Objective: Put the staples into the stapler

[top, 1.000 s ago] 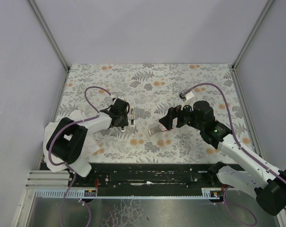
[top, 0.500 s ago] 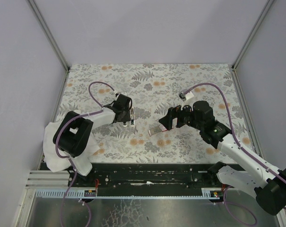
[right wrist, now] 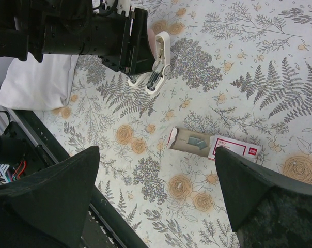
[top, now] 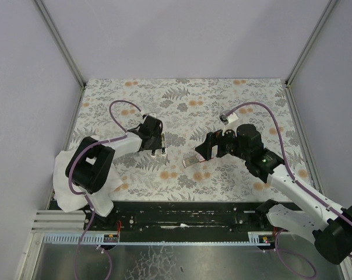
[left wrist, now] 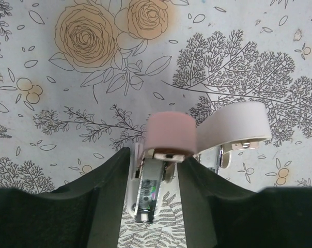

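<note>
The small stapler (top: 162, 144) lies left of centre, with a white body, a pink top and a bare metal channel. In the left wrist view its pink end (left wrist: 170, 134) and metal channel (left wrist: 148, 186) sit between my fingers (left wrist: 107, 199). My left gripper (top: 157, 140) is partly open around it at table level. The staples box (top: 193, 160) lies mid-table; its red sleeve with a pale label (right wrist: 233, 150) is slid off the tan tray (right wrist: 187, 138), and staple strips (right wrist: 200, 140) show in the tray. My right gripper (right wrist: 156, 152) is wide open and empty above the box.
A white cloth (top: 65, 186) lies under the left arm's base and shows in the right wrist view (right wrist: 37, 77). A black rail (top: 187, 216) runs along the near table edge. Pale walls stand on three sides of the floral mat (top: 187, 99).
A second ago my left gripper stood a little left of the stapler; it has since moved slightly right at the same height, then held still. The right arm and the box have not moved.
</note>
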Tool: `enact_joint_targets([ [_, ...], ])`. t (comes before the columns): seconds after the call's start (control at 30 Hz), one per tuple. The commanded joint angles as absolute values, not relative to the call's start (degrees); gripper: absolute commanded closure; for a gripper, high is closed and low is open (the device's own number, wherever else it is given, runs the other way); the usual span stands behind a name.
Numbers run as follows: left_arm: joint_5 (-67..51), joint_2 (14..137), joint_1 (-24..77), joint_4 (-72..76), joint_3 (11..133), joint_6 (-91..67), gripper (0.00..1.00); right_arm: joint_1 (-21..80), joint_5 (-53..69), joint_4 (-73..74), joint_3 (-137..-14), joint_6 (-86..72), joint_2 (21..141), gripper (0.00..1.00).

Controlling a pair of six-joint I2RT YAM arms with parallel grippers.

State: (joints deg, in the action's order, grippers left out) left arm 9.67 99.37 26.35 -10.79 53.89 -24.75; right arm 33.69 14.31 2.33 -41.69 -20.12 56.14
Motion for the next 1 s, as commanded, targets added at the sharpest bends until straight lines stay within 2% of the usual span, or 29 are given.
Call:
enact_joint_targets([
  [0.0,9.8,99.9,25.9,-11.2,53.0,-24.6,0.56,33.5,13.2,0.7,-42.2,-20.8,56.2,0.01],
  [0.37,10.5,94.1,25.7,-14.0,52.6,-24.1,0.45,33.5,12.1,0.7,-42.1,-20.4,55.1,0.01],
  [0.53,8.6,87.3,25.6,-17.7,51.8,-23.3,0.35,33.5,10.4,1.8,-43.1,-20.5,54.5,0.01],
  [0.67,5.5,80.1,25.5,-22.2,52.9,-23.2,0.22,33.5,9.3,3.2,-43.5,-19.5,56.1,0.01],
  [0.7,4.4,78.3,25.3,-23.0,53.5,-22.8,0.19,33.5,9.8,3.5,-43.6,-19.7,57.0,0.03],
  [0.8,2.7,73.6,24.9,-25.3,57.0,-20.8,0.12,34.6,11.6,5.6,-44.4,-20.2,61.0,0.17],
  [0.97,6.4,66.9,24.4,-23.9,62.7,-17.6,0.08,39.0,3.8,9.5,-45.2,-24.3,67.1,0.28],
])
